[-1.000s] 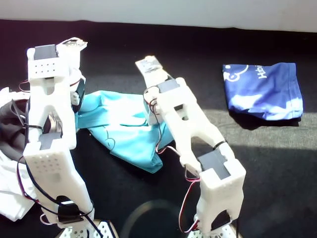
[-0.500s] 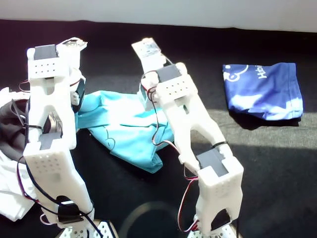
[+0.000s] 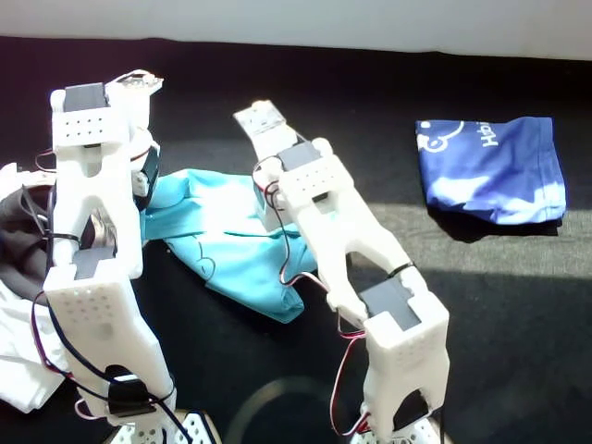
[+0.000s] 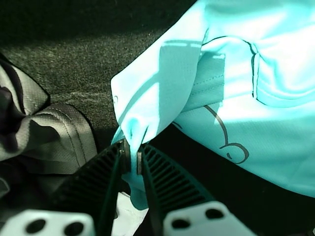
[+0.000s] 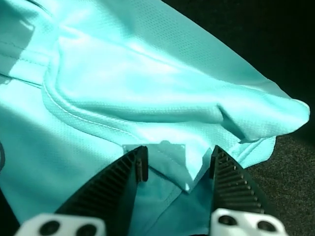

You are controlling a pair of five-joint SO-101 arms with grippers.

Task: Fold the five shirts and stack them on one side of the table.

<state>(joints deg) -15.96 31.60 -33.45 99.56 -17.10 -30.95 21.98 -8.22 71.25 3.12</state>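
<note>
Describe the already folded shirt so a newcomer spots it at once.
On the black table, look to its right side, near the far edge. The folded blue shirt lies there alone, a neat rectangle with white print, unlike the crumpled turquoise shirt mid-table.

The loose shirt (image 3: 231,250) is lying on the desk (image 3: 518,324) near the middle, between the left arm (image 3: 92,231) and the right arm (image 3: 351,231); the folded shirt (image 3: 490,171) is lying well apart to its right, nearer the far edge; a pile (image 3: 18,277) of other clothes is sitting at the desk's left edge, partly under the left arm; the left hand (image 4: 132,160) is pinching the loose shirt's left edge, just beside the pile; the right hand (image 5: 177,167) is hanging over the loose shirt's far right part, its fingers (image 5: 118,179) standing apart on either side of a raised fold.
</note>
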